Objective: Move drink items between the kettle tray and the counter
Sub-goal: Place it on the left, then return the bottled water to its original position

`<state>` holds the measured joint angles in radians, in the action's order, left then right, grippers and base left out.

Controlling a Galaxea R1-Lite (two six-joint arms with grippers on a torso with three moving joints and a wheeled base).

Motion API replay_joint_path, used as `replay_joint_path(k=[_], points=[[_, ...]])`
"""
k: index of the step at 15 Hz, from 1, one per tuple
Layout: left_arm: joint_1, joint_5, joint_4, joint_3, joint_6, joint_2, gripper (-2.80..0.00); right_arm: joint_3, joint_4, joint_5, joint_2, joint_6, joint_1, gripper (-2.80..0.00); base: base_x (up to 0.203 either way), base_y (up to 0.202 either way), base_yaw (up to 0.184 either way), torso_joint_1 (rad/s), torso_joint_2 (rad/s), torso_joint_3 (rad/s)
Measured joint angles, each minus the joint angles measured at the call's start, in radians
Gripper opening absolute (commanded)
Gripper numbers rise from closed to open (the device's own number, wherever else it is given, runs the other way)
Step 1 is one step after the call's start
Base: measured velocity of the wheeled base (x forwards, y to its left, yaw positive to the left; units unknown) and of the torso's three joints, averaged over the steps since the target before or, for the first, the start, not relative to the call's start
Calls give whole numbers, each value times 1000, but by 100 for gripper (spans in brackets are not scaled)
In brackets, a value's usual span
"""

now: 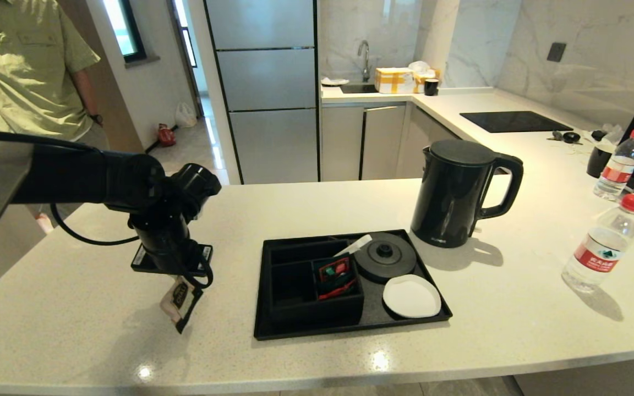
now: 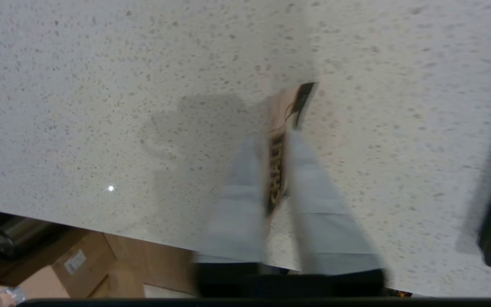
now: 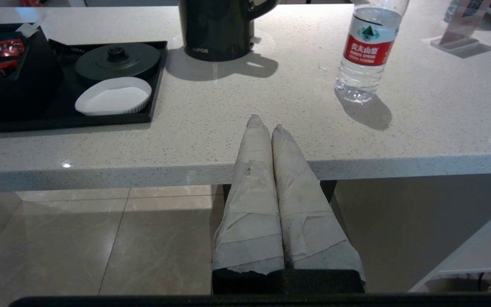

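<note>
My left gripper (image 1: 176,283) hangs over the counter (image 1: 102,330) left of the kettle tray (image 1: 350,327), shut on the pink-and-black sachet (image 1: 180,302), which dangles just above the stone. The left wrist view shows the sachet (image 2: 286,128) pinched edge-on between the taped fingers (image 2: 313,187). The black kettle (image 1: 454,192) stands on the counter behind the tray's right end, off its round base (image 1: 386,257). A red-capped water bottle (image 1: 603,245) stands on the counter at the right. My right gripper (image 3: 266,123) is parked, shut and empty, at the counter's front edge.
Red-and-green packets (image 1: 336,278) lie in a tray compartment and a white coaster (image 1: 411,297) sits on the tray. A second water bottle (image 1: 619,165) and a black hob (image 1: 515,121) are at the far right. A person (image 1: 25,66) stands at the back left.
</note>
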<state>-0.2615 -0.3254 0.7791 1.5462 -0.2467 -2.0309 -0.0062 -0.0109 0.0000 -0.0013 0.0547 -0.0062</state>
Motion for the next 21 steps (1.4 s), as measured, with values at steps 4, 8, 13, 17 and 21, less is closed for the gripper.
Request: replay_joint_path(k=[4,8,13,17,21], points=[[-1,7,-2,7,-2,-7,0,0,0,0,0,0,0,-280,0,0,0,0,0,0],[-1,12,0,32,-3,-5,0,0,0,0,0,0,0,-280,0,0,0,0,0,0],[7,16,4,68,-24,9,0,0,0,0,0,0,0,-280,0,0,0,0,0,0],[10,53,9,70,-54,80,0,0,0,0,0,0,0,-280,0,0,0,0,0,0],[9,60,30,23,-87,219,-280,0,0,0,0,0,0,-280,0,0,0,0,0,0]])
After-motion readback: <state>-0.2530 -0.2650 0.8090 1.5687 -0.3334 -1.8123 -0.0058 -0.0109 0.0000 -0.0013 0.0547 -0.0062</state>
